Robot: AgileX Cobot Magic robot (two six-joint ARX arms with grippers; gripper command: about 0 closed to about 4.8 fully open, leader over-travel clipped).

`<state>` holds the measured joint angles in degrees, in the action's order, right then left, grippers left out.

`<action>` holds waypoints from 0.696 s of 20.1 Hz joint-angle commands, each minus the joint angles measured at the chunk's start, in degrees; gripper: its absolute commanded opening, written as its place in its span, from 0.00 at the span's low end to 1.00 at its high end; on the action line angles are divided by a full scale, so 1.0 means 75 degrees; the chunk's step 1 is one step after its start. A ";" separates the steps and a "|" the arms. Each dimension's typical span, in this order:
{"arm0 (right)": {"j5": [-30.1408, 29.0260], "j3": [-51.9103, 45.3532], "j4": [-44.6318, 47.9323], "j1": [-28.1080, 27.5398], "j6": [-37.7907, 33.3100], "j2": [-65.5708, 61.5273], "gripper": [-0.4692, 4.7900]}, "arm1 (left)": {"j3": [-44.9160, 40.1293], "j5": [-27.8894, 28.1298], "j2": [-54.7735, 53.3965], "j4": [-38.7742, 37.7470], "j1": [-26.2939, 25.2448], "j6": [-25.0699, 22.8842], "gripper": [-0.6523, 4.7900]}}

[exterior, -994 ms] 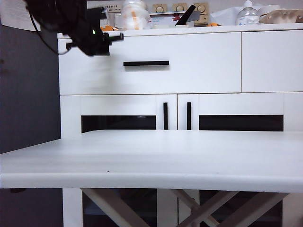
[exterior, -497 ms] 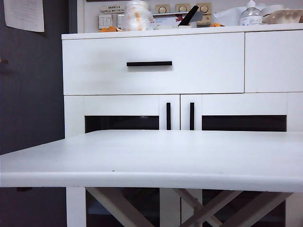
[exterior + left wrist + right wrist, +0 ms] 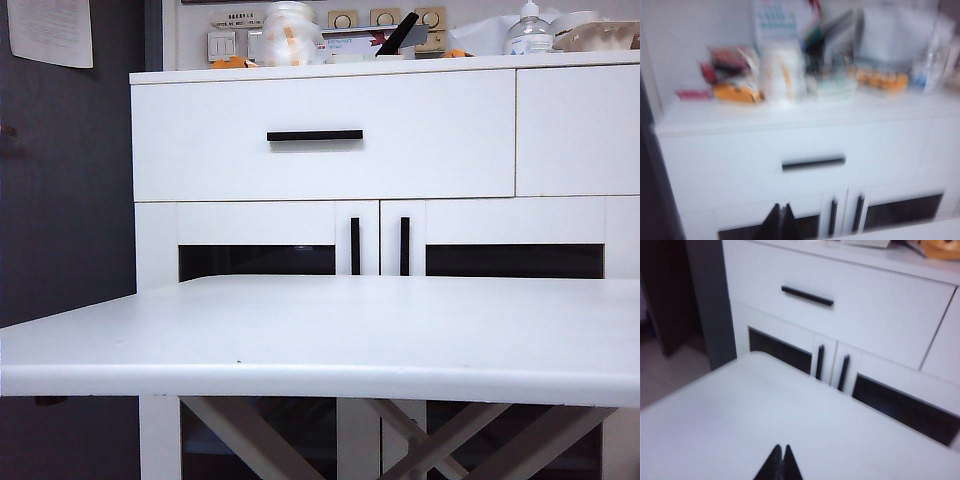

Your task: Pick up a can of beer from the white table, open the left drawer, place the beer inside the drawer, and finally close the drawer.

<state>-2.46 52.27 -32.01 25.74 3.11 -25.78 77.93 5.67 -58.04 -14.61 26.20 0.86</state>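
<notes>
Looking across the exterior view, we find the white table point(image 3: 330, 335) bare in the foreground and, behind it, the left drawer point(image 3: 325, 135) flush with the cabinet front, its black bar handle point(image 3: 314, 135) level. We see no arm here, nor the can of beer in any view. In the left wrist view, which is blurred, we note the left gripper point(image 3: 781, 222) with its tips barely apart, in front of the cabinet below the drawer handle. In the right wrist view we record the right gripper point(image 3: 781, 462) pinched tight and empty, above the tabletop.
</notes>
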 commanded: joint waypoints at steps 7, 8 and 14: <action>-0.0271 -0.2055 0.0481 0.0009 -0.0472 0.1402 0.08 | -0.4567 0.0216 0.4730 0.0117 0.0737 -0.0323 0.11; -0.0204 -0.2084 0.0329 0.0009 -0.0472 0.1425 0.08 | -0.4946 0.0152 0.5068 0.0061 0.0737 -0.0283 0.11; -0.0236 -0.2081 -0.0242 0.0009 -0.0472 0.1425 0.08 | -0.7163 -0.0041 0.7134 0.0067 0.0737 0.0000 0.11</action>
<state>-4.34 36.49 -34.15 25.78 -0.21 -15.11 25.87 5.41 -6.50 -15.18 31.68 0.71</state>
